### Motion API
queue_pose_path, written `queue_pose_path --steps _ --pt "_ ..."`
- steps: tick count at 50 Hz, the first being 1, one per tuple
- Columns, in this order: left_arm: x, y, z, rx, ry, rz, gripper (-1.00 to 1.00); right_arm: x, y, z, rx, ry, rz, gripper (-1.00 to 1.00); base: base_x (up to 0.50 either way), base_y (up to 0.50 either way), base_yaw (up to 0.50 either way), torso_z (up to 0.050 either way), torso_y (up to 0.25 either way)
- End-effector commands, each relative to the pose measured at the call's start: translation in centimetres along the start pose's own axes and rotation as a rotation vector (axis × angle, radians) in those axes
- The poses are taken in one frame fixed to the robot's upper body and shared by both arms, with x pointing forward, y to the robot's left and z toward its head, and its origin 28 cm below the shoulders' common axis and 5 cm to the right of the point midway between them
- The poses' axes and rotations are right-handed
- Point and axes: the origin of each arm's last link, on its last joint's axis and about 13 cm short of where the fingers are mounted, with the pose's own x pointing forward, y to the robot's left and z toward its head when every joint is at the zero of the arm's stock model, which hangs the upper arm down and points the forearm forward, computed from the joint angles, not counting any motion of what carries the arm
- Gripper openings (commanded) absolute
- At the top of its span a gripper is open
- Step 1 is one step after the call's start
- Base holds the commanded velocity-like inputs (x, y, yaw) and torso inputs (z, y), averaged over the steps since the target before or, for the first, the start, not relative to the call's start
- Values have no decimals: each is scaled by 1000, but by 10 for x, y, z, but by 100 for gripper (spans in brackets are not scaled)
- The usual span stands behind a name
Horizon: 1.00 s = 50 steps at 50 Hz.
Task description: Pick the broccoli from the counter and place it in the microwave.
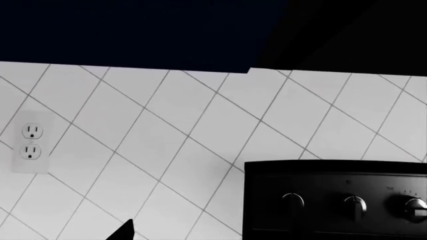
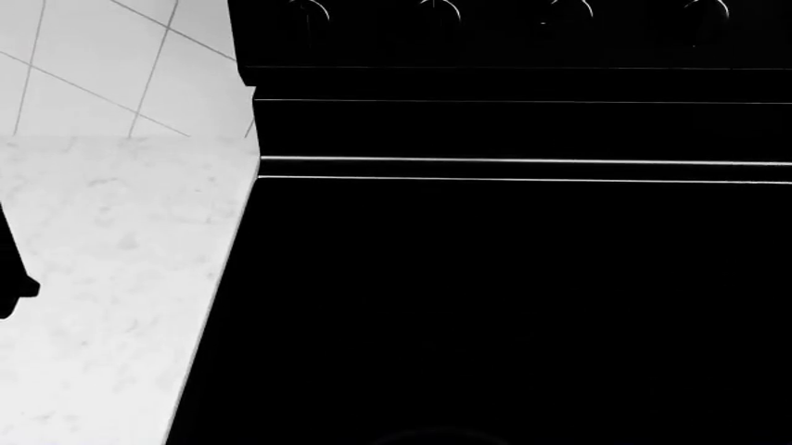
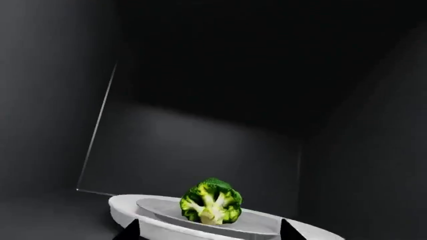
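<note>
Right wrist view: broccoli [image 3: 211, 202] sits on the plate [image 3: 127, 207] inside the microwave [image 3: 200, 100], at 12 o'clock from the wide-spread, empty right gripper [image 3: 208, 231]. Placement looks done; next, retreat straight back.

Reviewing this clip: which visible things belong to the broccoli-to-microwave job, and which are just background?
Part of the job:
broccoli
white plate it rests on
dark microwave interior
right gripper, open
counter

Background:
stove
stove knobs
wall outlet
tiled backsplash

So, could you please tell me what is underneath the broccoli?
The broccoli sits on a white plate inside a dark enclosure. What the plate rests on isn't visible.
</note>
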Motion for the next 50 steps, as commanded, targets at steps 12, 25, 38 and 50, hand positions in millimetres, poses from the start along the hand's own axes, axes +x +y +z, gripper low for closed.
queue_pose_path --steps 12,25,38,50 --pt "-3 0 -1 -2 9 -2 100 -51 0 -2 -30 -11 -12 100 0 0 0 0 0" --pt "-3 0 0 -1 13 -7 100 -75 2 4 -16 -20 4 100 0 0 0 0 0" --pt "-3 1 0 -1 16 -6 100 -99 0 9 -7 -42 -11 100 0 0 0 0 0" --pt "-2 -1 1 -3 14 -12 100 -105 -3 11 -12 -47 -14 100 0 0 0 0 0"
